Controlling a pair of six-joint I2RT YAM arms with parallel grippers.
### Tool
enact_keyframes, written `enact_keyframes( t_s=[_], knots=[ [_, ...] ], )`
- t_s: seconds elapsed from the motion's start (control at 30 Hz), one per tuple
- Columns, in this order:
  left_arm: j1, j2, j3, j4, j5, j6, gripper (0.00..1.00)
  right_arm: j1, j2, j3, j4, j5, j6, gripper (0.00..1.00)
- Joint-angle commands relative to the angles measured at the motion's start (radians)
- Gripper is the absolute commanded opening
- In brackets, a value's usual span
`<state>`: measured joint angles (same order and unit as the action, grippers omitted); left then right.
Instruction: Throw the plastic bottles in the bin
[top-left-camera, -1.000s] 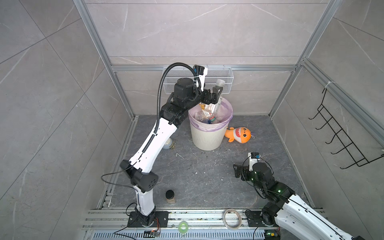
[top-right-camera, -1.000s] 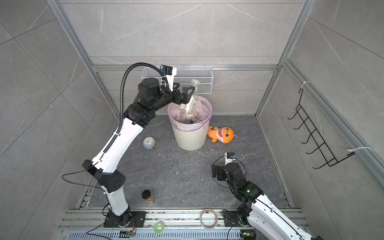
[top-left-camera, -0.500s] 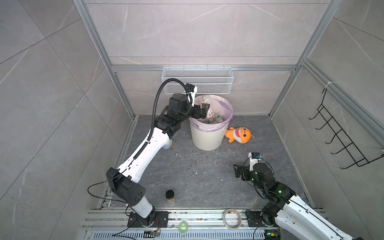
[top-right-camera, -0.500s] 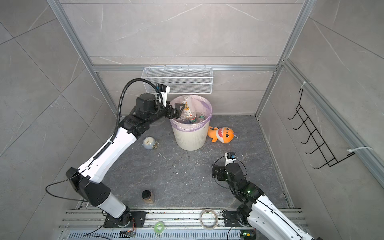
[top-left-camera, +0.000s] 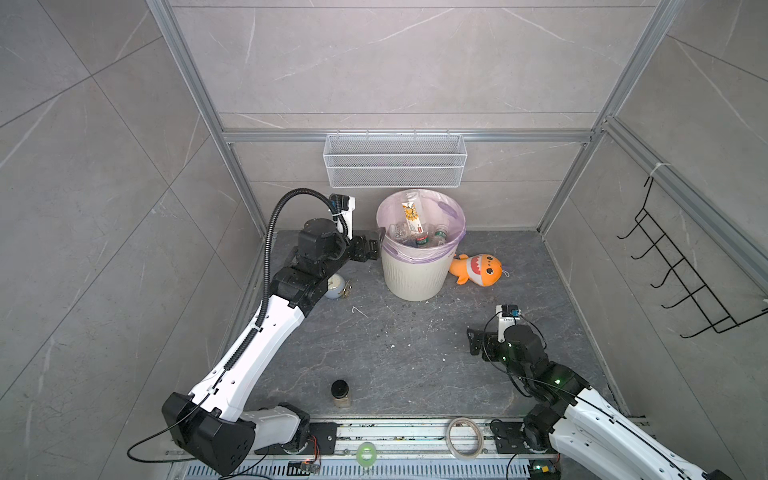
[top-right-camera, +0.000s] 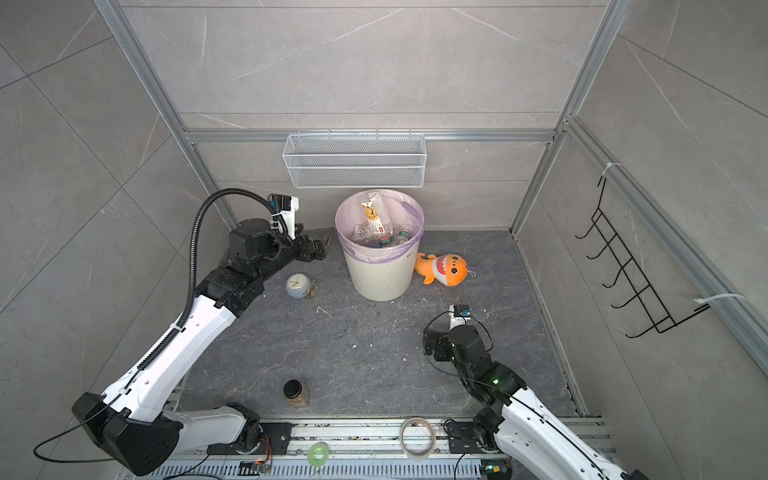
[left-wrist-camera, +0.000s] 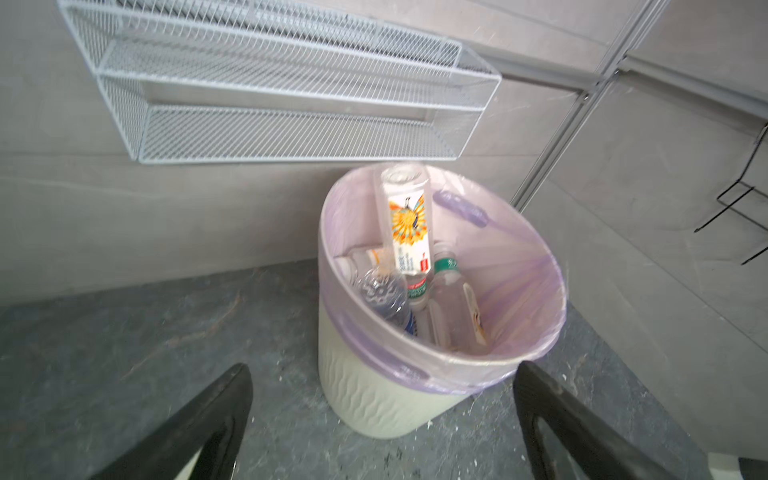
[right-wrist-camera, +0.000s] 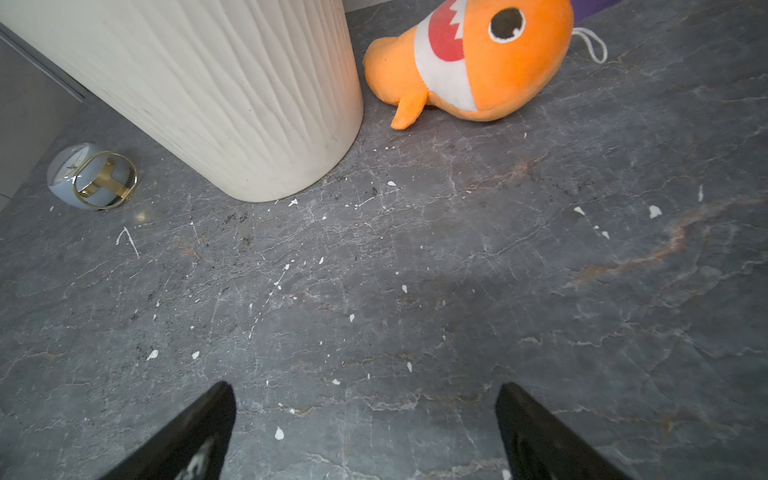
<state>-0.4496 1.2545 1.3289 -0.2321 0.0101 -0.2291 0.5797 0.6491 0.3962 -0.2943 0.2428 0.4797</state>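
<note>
Near, the right gripper (right-wrist-camera: 365, 384) hangs spread and empty over the floor (right-wrist-camera: 415, 270); one jar (top-left-camera: 340, 394) stands to its left. Farther, the left gripper (top-left-camera: 372, 248), jaws wide and holding nothing, sits just left of the one bin (top-left-camera: 409, 278). At least five bottles (left-wrist-camera: 409, 232) lie inside; none shows outside. The task looks done; next, both arms probably need only pull back.

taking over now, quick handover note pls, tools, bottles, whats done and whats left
Left tool: open, empty, beside the bin.
Right tool: open, empty, low over bare floor.
Plastic bottles: several lie inside the bin.
Done: no bottle shows on the floor in any view.
Left: likely nothing; the jar, clock and plush fish are not bottles.
</note>
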Motion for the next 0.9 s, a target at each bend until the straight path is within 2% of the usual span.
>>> enact_keyframes(
  t_s=[0.0, 0.33, 0.87],
  knots=[
    [0.040, -0.066, -0.042, 0.035, 0.018, -0.041, 1.00, 0.005, 0.001, 0.007, -0.008, 0.029, 0.015, 1.00],
    [0.112, -0.162, -0.250, 0.067, 0.052, -0.117, 1.00, 0.005, 0.039, 0.025, -0.026, 0.084, 0.039, 1.00],
    [0.122, -0.246, -0.451, 0.055, -0.013, -0.180, 1.00, 0.005, 0.109, 0.085, -0.038, 0.114, 0.034, 1.00]
  ],
)
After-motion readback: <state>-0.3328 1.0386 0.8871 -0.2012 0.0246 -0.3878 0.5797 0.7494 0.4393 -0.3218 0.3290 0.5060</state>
